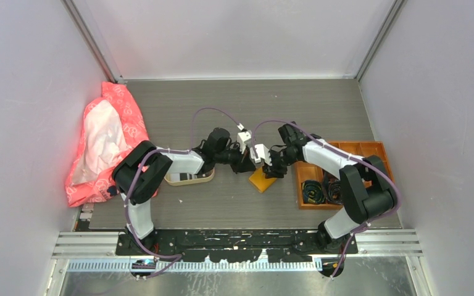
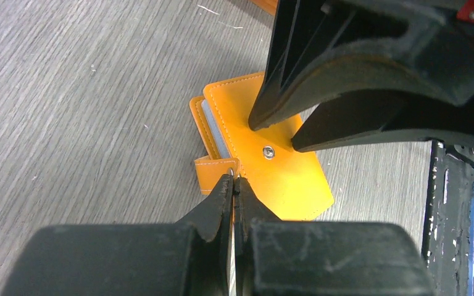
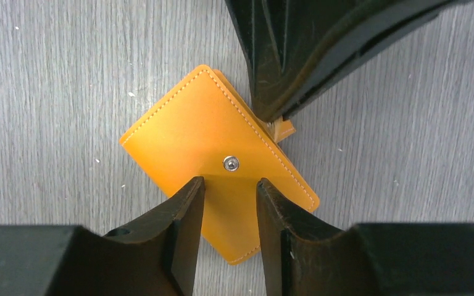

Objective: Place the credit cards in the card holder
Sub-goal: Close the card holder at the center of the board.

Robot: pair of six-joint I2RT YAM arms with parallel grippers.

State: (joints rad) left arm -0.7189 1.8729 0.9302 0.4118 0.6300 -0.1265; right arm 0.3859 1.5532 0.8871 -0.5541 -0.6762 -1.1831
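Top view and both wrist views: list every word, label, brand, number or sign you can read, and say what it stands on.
No text can be read in any view.
Card holder: plain, only a metal stud, no lettering.
Pink bag: white print, too small to read.

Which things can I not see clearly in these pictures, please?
Credit cards in the tray: top view, the left arm covers most.
Card holder slots: wrist views, its closed cover hides them.
Orange box contents: top view, right arm crosses; too small.
Right end effector: right wrist view, touching or hovering unclear.
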